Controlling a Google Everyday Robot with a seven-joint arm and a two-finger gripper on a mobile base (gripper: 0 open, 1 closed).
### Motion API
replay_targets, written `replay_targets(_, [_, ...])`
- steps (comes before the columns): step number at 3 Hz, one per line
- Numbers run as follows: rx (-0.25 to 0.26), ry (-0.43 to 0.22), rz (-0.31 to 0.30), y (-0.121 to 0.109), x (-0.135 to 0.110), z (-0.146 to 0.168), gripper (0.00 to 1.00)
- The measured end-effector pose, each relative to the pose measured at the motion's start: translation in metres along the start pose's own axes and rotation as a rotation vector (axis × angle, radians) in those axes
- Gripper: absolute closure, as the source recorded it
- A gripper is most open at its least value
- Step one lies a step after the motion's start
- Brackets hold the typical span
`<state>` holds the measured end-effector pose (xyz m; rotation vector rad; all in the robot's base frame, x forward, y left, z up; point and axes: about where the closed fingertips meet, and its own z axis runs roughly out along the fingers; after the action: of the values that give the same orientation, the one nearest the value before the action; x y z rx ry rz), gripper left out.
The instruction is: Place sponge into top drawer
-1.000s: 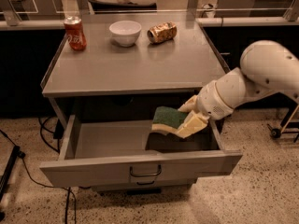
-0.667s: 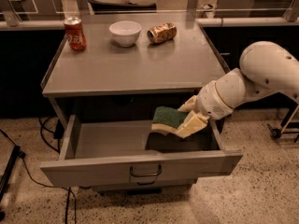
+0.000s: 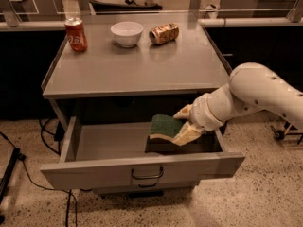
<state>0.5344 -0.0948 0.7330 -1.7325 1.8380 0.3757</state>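
Cream-coloured fingers (image 3: pixel 187 135) of the gripper (image 3: pixel 182 125) are clamped on the right end of the sponge (image 3: pixel 164 125). They hold it green side up, slightly tilted, above the right half of the open top drawer (image 3: pixel 94 173). The white arm (image 3: pixel 258 91) leads off toward 2 o'clock. The drawer's handle (image 3: pixel 147 175) sits at 7 o'clock. On the grey tabletop (image 3: pixel 142 67), a tipped can (image 3: pixel 164 33) lies at 12 o'clock, a white bowl (image 3: pixel 127 33) at 11, and a red soda can (image 3: pixel 75 33) near 10.

The sponge (image 3: pixel 164 126), dark green on top with pale yellow foam beneath, sits tilted over the right part of the open grey top drawer (image 3: pixel 94 173). The gripper (image 3: pixel 183 125), also over the drawer, clamps its right end.
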Motion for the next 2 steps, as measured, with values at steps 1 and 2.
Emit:
replay_targets(1, [0.035,-0.014,-0.063,-0.007,-0.004,0.023,1.00])
replay_targets(2, [0.025,-0.024,-0.080,-0.017,-0.003,0.060,1.00])
